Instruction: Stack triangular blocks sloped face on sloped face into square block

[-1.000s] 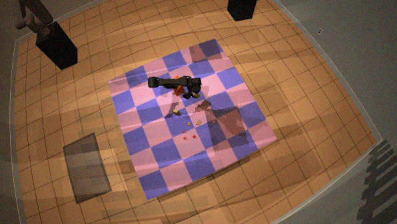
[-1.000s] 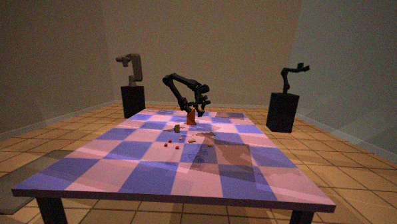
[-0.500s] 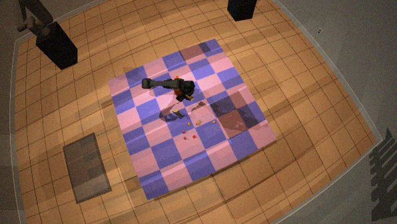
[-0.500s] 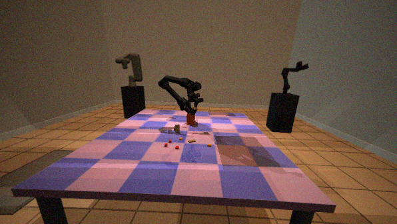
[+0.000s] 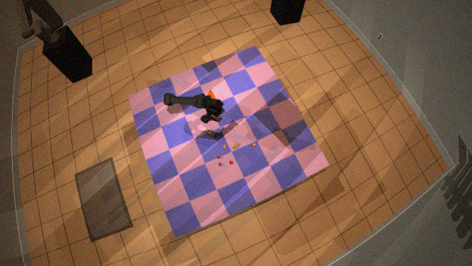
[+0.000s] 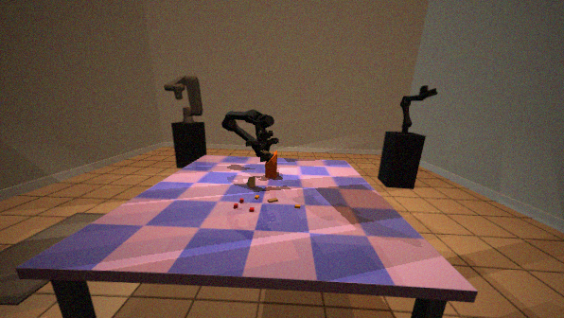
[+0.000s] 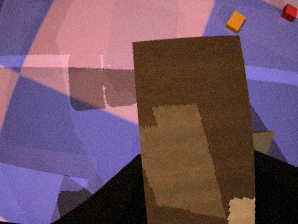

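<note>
One triangular block [image 5: 216, 118] [image 7: 192, 75], wooden brown, is held up above the table; its broad face fills the middle of the wrist view. My gripper [image 5: 214, 116] [image 7: 190, 159] is shut on it, one black finger on each side. The other triangular block [image 5: 211, 133] [image 6: 251, 182] stands on the checkered table, a short way from the held one in the top view. In the wrist view a small part of it [image 7: 263, 140] shows at the held block's right edge. The held block's sloped face cannot be made out.
An orange upright object [image 5: 211, 94] [image 6: 271, 168] stands beside the arm. Beyond the standing block lie small orange pieces [image 5: 254, 145] [image 6: 297, 206] [image 7: 235, 21], a flat tan piece [image 5: 236, 146] [image 6: 273, 200] and red cubes [image 5: 231, 162] [image 6: 252, 209] [image 7: 289, 12].
</note>
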Tool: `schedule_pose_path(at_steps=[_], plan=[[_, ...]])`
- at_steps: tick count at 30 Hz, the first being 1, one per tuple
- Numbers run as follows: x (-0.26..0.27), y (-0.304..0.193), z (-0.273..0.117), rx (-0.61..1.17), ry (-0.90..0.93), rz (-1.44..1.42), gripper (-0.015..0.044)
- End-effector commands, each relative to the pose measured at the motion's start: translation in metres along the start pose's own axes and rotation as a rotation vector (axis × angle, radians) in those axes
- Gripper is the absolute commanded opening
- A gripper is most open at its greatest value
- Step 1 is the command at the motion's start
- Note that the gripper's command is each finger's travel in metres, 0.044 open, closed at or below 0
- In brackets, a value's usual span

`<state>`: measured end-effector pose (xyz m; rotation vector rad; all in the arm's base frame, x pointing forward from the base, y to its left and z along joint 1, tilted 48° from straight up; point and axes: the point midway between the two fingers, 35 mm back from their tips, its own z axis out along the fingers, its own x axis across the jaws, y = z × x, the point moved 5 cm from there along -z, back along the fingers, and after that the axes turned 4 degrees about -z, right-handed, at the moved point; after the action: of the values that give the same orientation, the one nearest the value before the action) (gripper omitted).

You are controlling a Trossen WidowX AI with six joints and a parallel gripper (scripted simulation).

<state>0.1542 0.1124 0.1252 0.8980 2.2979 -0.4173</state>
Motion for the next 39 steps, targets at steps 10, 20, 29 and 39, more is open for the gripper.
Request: schedule_pose_path(at_steps=[10, 20, 29, 39], plan=[[-0.034, -0.038, -0.01, 0.004, 0.002, 0.018, 0.0], [-0.054, -0.071, -0.017, 0.004, -0.014, 0.013, 0.0], [-0.064, -0.097, -0.02, 0.006, -0.03, 0.007, 0.0], [-0.063, -0.094, 0.002, 0.007, -0.004, 0.01, 0.0]])
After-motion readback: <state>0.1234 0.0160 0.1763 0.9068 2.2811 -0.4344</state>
